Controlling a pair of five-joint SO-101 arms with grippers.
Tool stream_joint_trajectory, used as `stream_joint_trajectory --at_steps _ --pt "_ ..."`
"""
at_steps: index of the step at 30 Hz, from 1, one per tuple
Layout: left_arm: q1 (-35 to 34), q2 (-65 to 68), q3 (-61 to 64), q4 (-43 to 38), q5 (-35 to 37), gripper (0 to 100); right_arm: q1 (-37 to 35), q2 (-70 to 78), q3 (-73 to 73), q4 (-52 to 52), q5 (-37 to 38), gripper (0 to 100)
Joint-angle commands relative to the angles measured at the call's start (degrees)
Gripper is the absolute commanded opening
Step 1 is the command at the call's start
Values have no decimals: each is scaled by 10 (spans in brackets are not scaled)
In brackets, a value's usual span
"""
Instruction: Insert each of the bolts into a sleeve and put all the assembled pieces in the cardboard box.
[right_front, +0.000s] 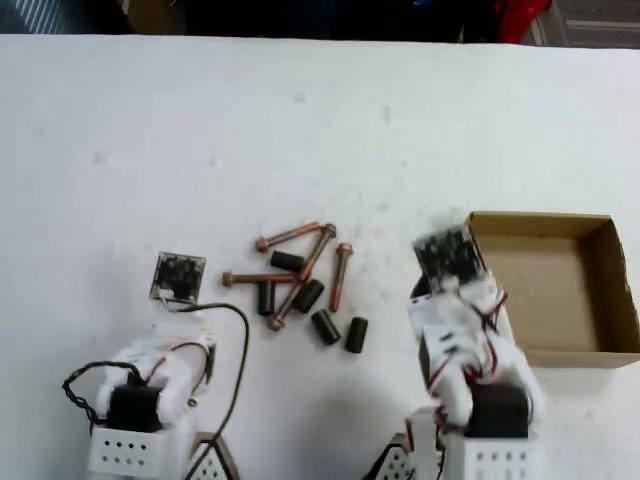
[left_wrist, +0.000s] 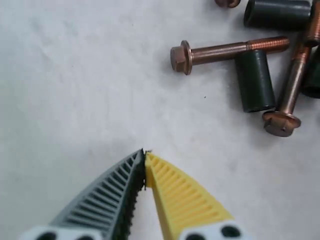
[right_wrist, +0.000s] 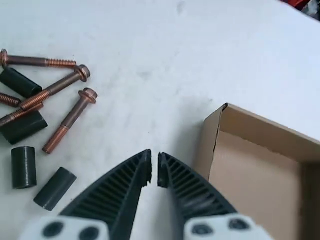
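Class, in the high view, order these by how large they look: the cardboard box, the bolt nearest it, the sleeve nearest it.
1. Largest: the cardboard box.
2. The bolt nearest it.
3. Smallest: the sleeve nearest it, shorter than the bolt though thicker.
Camera distance is similar for all.

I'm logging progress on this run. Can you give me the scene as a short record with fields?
bolts: five, copper-coloured, loose in a pile on the table
sleeves: five, black, among the bolts, none on a bolt
cardboard box: open, empty, right of the pile
left gripper: shut, empty, near the pile
right gripper: shut, empty, beside the box
progress: nothing assembled yet
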Motion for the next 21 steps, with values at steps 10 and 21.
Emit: stream_joint_trajectory --at_steps 10,21 --pt "7 -5 -1 -11 3 24 -3 427 -190 0 -107 63" --pt "7 -5 -1 -12 3 24 -125 669 -236 0 -129 246"
